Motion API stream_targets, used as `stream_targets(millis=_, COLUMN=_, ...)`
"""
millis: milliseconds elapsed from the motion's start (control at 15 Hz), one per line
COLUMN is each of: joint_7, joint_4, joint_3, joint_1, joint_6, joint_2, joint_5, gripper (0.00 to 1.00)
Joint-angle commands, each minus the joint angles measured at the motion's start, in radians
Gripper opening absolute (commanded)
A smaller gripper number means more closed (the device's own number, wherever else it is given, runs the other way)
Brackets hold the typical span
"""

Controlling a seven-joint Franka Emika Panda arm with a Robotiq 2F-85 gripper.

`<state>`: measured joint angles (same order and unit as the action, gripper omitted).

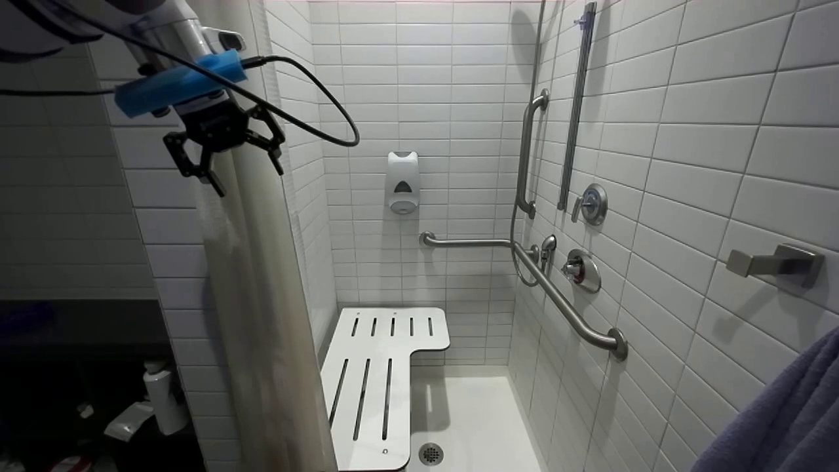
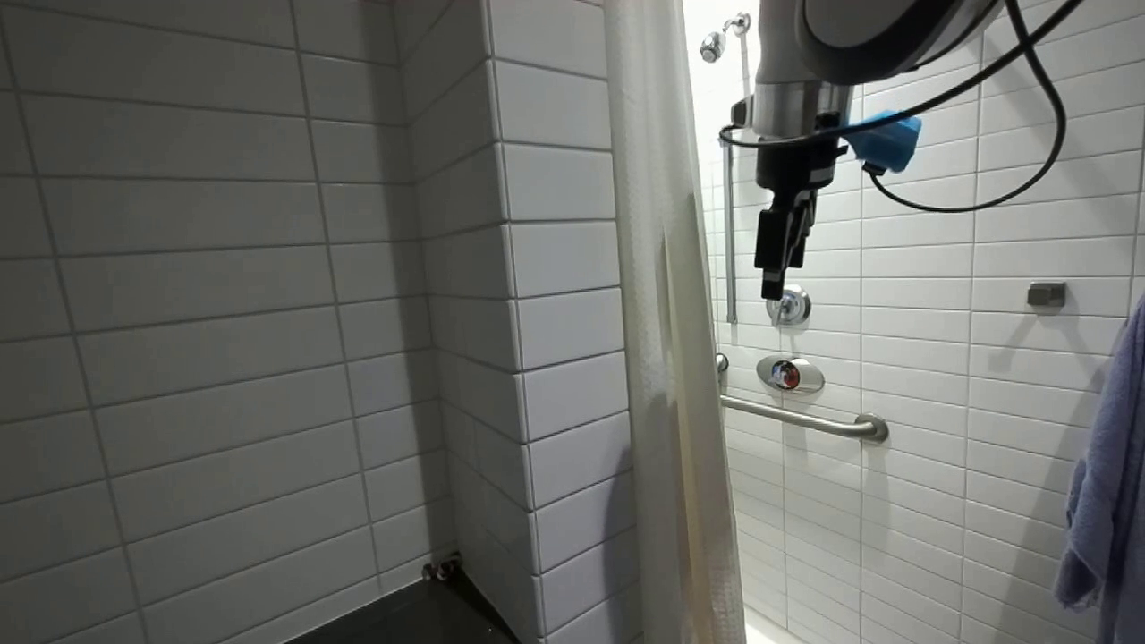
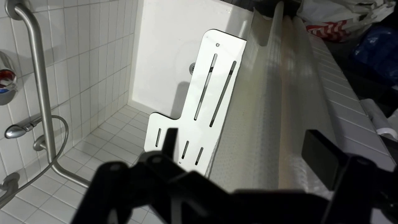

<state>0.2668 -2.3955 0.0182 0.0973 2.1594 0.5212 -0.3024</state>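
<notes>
Left of the curtain, in deep shadow, a white bottle stands upright with a pale packet beside it; what the bottle contains cannot be told. On this same dark side of the curtain, the wrist view catches a white plastic bag with red print and, near it, what looks like a blue bag; their contents, if any, are hidden.

The curtain itself hangs in gathered folds along the end of the tiled wall. The pincer is near the upper part of the curtain, pointing down and, as far as can be seen, not touching it; its jaws stand wide apart with nothing in their grip. The step in hand seems to be an approach with the pincer ready and unloaded, the curtain being the nearest thing. A grip there would call for bringing a fold between the jaws before closing them.

Just right of the curtain is a slotted white seat. Farther right of the curtain, a soap dispenser is fixed to the back wall; its contents cannot be made out. Next comes a metal grab bar, and farthest right of the curtain hangs a purple towel.
</notes>
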Motion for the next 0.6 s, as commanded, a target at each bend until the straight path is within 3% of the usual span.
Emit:
stream_targets(millis=0, joint_7=0.064, joint_4=0.034, joint_3=0.016, joint_1=-0.003, joint_6=0.013, joint_2=-0.046, joint_5=0.024, gripper=1.0)
stream_targets(millis=533, joint_7=0.139, joint_4=0.107, joint_3=0.032, joint_1=-0.004, joint_6=-0.014, joint_2=-0.096, joint_5=0.047, gripper=1.0)
